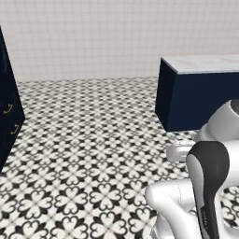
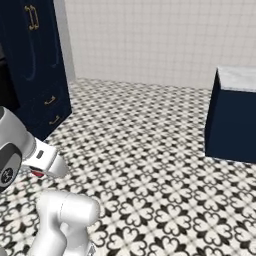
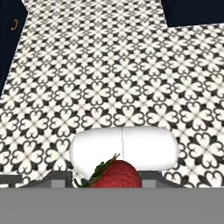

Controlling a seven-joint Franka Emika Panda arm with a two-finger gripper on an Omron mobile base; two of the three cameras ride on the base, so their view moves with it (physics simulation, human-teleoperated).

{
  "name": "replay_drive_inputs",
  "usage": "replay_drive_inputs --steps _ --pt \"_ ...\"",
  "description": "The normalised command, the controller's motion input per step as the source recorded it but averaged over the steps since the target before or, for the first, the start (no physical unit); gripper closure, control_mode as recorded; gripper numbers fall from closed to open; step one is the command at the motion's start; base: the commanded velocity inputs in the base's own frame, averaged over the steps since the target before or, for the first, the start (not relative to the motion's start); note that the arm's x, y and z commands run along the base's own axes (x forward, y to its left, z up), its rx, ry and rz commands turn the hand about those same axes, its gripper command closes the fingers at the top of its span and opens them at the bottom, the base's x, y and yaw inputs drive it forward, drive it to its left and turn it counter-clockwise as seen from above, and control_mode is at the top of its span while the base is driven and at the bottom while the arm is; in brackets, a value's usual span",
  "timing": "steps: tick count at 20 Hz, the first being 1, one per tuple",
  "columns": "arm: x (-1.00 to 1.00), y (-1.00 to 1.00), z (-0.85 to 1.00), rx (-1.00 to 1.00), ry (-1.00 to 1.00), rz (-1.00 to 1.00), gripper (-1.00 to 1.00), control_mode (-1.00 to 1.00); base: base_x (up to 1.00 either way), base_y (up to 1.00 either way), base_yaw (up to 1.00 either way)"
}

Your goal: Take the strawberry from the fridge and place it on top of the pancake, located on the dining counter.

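The strawberry [image 3: 119, 175], bright red with green leaves, sits at the bottom of the hand view, held high above the patterned floor. My gripper [image 3: 114, 182] is shut on it. In the right base view a speck of red, the strawberry [image 2: 37, 174], shows under the white hand at the left. The dining counter [image 1: 201, 64], a white-grey marbled top on a navy base, stands ahead to the right; its end also appears as the dining counter [image 2: 238, 80]. The pancake and the fridge are out of view.
Navy cabinets with gold handles [image 2: 34, 60] stand on the left, also seen as the navy cabinets [image 1: 7, 112]. A broad stretch of black-and-white tiled floor [image 1: 93, 135] lies between them and the counter. A pale tiled wall closes the back.
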Motion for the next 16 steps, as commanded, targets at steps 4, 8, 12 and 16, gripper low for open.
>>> replay_drive_inputs --steps 4,8,12,16 --pt "0.00 0.00 0.00 0.00 0.00 0.00 1.00 1.00 1.00 -0.37 -0.06" --pt "0.00 0.00 0.00 0.00 0.00 0.00 1.00 1.00 1.00 0.13 -0.07" --pt "0.00 0.00 0.00 0.00 0.00 0.00 1.00 1.00 1.00 0.33 -0.15" --pt "0.00 0.00 0.00 0.00 0.00 0.00 1.00 1.00 1.00 0.25 -0.16"
